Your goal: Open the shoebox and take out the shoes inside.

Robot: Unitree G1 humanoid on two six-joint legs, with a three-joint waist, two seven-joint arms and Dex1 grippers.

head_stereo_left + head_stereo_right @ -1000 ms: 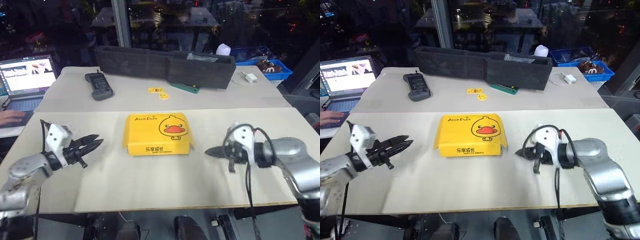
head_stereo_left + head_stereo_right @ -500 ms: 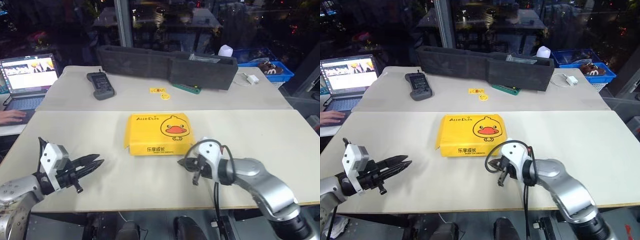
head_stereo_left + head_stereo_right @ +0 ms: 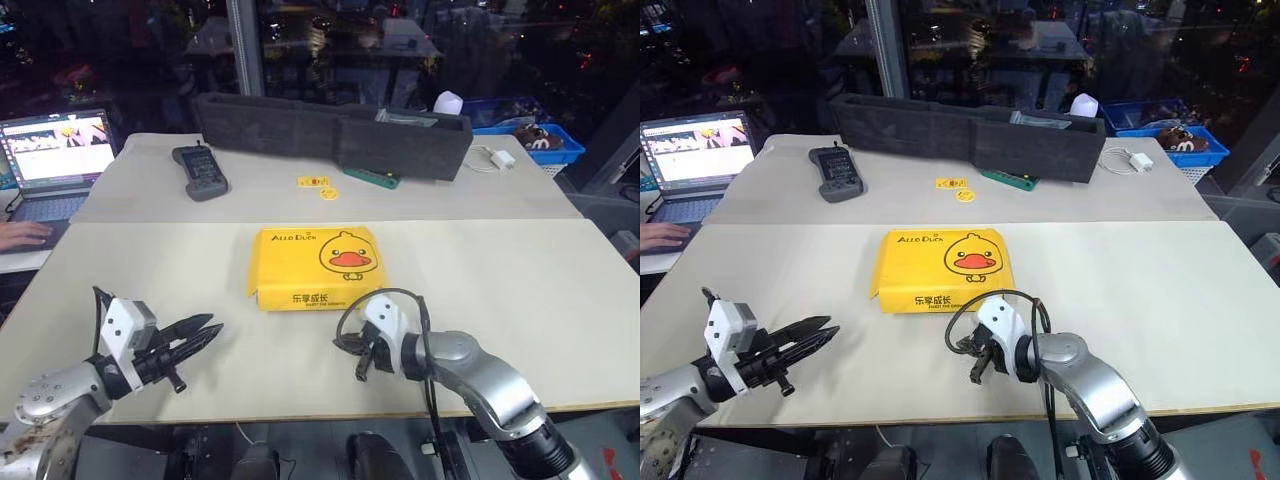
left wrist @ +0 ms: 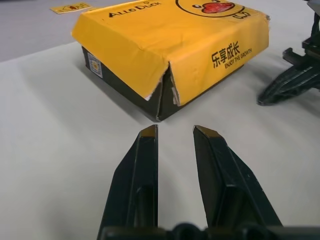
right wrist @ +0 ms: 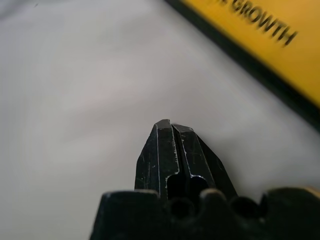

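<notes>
Shoebox (image 3: 318, 266) closed; foam tray (image 3: 330, 131), handset (image 3: 201, 171) behind.

1. Our left gripper (image 3: 205, 331) hangs low over the near left, its black fingers (image 4: 142, 165) pointing forward and toward the right with a narrow gap between the tips, holding nothing.
2. Our right gripper (image 3: 953, 346) sits near the middle front, fingers pressed tight together, empty, aimed left and slightly downward.
3. Our right forearm angles in from the near right.

Shoebox (image 3: 943, 270) lid down, mid-table; right gripper (image 3: 958, 346) closed, just below front edge; left gripper (image 3: 828, 328) well apart.
</notes>
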